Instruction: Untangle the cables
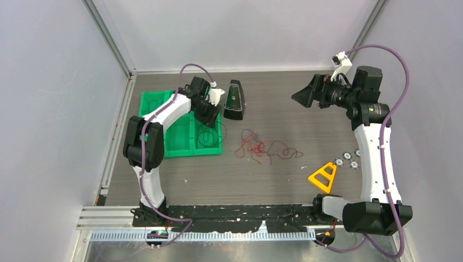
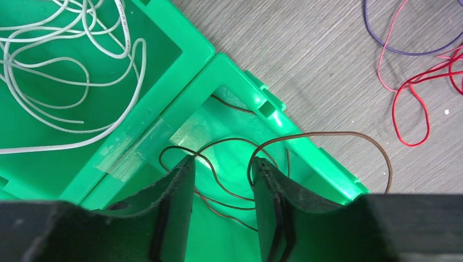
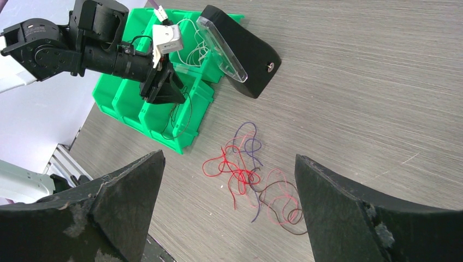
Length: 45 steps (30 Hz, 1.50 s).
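Note:
A tangle of red, pink, purple and dark brown cables lies loose on the table's middle; it also shows in the right wrist view. My left gripper is open and low over the near right compartment of the green bins. A thin brown cable lies coiled in that compartment and loops out over its rim; part runs between the fingers, ungripped. A white cable lies in a neighbouring compartment. My right gripper is wide open and empty, raised above the table at the far right.
A black wedge-shaped device stands just right of the bins. A yellow triangular piece and several small round discs lie near the right arm. Red and purple cable loops lie beside the bin.

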Each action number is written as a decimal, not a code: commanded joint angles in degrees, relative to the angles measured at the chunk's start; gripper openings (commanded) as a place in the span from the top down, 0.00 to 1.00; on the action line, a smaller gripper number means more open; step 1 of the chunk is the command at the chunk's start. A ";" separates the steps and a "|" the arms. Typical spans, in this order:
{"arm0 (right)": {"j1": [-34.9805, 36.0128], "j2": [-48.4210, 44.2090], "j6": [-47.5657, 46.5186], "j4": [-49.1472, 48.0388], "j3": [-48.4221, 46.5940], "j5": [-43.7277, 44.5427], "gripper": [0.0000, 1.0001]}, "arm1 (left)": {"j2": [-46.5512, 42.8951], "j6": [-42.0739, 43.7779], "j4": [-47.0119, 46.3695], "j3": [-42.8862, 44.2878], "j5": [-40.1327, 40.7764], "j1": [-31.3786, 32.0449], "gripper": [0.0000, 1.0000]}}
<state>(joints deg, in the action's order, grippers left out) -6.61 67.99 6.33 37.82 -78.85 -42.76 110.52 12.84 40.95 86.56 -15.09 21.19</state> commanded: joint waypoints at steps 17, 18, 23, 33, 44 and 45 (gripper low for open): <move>11.11 2.82 -5.70 2.87 5.53 -0.76 0.07 | -6.82 -0.11 2.01 -1.78 -14.35 -2.51 0.61; 13.98 3.41 -6.83 1.88 6.82 -0.11 0.09 | -7.91 -0.77 1.02 -3.09 -15.37 -2.62 0.59; 24.15 8.89 -2.53 -10.84 11.26 3.78 0.19 | -9.46 -3.52 -0.09 -5.57 -16.88 -3.09 0.57; 34.31 30.97 2.96 -23.86 3.98 9.62 0.41 | -9.33 -6.67 -1.92 -7.23 -17.78 -4.23 0.55; 37.65 41.16 1.29 -25.87 -0.29 9.41 0.59 | -7.16 -6.69 -3.22 -8.24 -20.12 -4.38 0.60; 37.73 41.41 1.31 -25.83 -0.46 8.56 0.62 | -7.16 -6.69 -3.43 -8.33 -20.33 -4.53 0.60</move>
<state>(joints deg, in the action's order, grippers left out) 30.44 108.44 8.21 14.79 -76.73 -33.26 103.63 6.37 39.75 78.28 -32.91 17.12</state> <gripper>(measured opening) 0.427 0.405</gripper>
